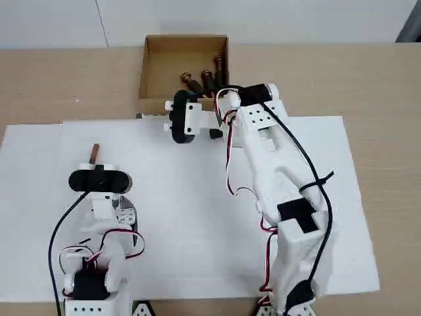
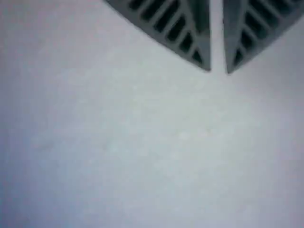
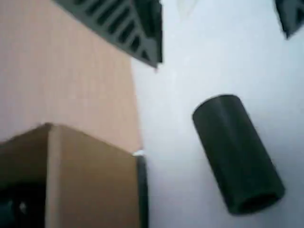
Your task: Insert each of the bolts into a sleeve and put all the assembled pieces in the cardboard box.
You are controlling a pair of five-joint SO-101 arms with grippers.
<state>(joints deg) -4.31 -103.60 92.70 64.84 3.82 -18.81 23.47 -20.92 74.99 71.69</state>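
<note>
1. Our right hand hangs released, fingers wide apart, above a black cylindrical sleeve lying on the white paper sheet beside the open cardboard box.
2. Brownish assembled pieces lie inside that box.
3. Our left hand is clenched on nothing; a brown metal bolt sits on the paper just beyond it.

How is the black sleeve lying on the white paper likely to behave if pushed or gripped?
The black sleeve lies on its side, a round cylinder, so a sideways push would probably roll it. It looks stiff and smooth, so it should hold shape but might slip.
</note>
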